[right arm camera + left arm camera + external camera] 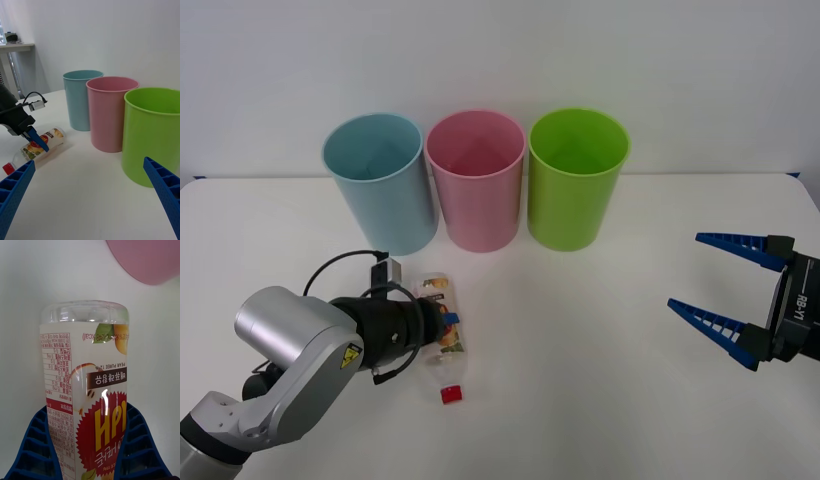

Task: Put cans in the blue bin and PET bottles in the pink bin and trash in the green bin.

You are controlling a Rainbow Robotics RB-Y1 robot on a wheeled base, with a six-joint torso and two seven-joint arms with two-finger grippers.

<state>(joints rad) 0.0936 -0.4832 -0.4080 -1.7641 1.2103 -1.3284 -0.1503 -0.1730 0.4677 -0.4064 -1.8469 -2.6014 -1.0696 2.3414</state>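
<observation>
White table and a plain pale wall make up the scene, with three tubs standing in a row at the far side: the blue bin [378, 180] toward the robot's left, the pink bin [476, 177] in the middle and touching or almost touching it, and the green bin [577, 176] on the right. Nearer the robot, in front of the blue and pink bins, the PET bottle [444, 335] lies on its side on the table, its long axis running roughly from the bins toward the robot, base toward the bins and red cap [451, 394] at the near end. The left gripper [442, 322] reaches in from the left, across that axis, and its blue ribbed fingers [35, 450] sit on either side of the bottle's labelled middle, closed in against it or very nearly so; whether they are pressing firmly is hard to judge. The bottle is clear plastic, apparently empty, with a label showing a red starburst logo with yellow letters and fruit pictures. The pink bin stands just beyond the bottle's base, so the carry looks short for the left arm. The right gripper [728, 299] hovers well apart over the table on the right, its fingers spread wide and holding nothing.
</observation>
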